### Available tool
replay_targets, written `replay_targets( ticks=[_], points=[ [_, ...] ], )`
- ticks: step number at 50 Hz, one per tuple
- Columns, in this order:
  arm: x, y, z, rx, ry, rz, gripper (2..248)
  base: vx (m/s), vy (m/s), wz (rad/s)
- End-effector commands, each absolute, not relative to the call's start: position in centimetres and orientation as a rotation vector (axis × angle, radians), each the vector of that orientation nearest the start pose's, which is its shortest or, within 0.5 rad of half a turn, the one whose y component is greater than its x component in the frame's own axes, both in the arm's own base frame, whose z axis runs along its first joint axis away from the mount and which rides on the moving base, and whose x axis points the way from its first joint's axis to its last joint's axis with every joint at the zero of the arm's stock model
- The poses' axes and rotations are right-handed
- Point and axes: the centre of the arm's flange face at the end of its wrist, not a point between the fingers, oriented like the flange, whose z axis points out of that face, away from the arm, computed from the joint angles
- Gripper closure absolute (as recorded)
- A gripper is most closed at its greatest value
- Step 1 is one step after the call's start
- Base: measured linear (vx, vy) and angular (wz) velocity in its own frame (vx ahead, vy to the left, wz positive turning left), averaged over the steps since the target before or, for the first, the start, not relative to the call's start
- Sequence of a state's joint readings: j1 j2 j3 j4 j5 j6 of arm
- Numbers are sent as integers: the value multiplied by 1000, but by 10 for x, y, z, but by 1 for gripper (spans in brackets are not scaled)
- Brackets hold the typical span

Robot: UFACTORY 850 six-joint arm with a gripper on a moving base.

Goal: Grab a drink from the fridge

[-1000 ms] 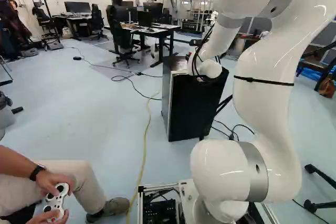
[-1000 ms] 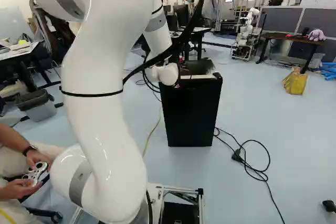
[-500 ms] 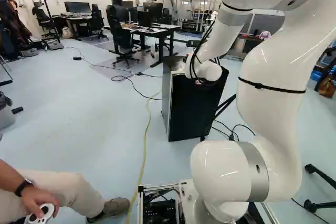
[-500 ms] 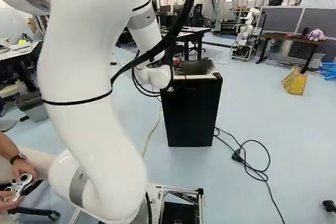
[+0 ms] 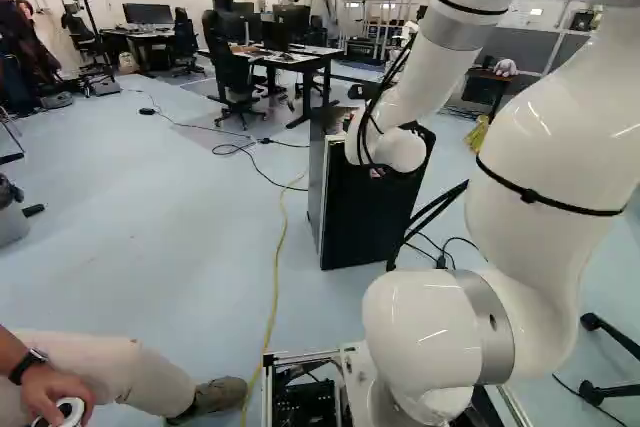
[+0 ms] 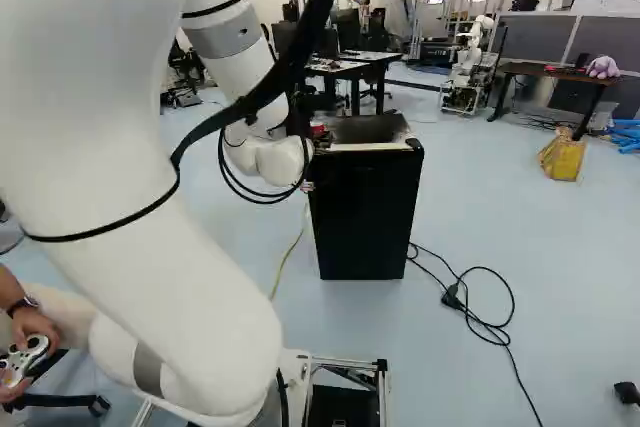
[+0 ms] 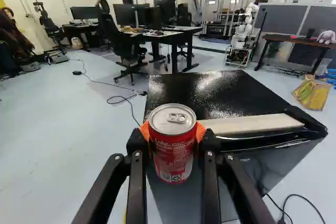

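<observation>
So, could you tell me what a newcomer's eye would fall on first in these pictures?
Most likely the red drink can, held upright between the fingers in the wrist view. Next would probably come the big white arm, filling much of the left side of the right base view, and the black fridge standing ahead of it.

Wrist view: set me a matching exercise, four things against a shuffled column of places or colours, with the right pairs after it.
Things
1. Drink can
2. Fridge
3. Bag
4. Soft toy

Places or colours
A. On a desk
B. Yellow
C. Between the orange pads, gripped from two sides
D. Black, with a glossy top

Right pairs
1-C
2-D
3-B
4-A
</observation>
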State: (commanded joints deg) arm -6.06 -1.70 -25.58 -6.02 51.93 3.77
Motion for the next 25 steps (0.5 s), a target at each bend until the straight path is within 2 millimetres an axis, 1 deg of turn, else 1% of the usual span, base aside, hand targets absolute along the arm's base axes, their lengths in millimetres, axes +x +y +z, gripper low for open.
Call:
replay_targets(
  ticks=[13,25],
  points=[
    [366,-22,395,-2503,38,-1897,152,0,0,0],
    [335,-13,388,-2521,26,-1873,152,0,0,0]
  ],
)
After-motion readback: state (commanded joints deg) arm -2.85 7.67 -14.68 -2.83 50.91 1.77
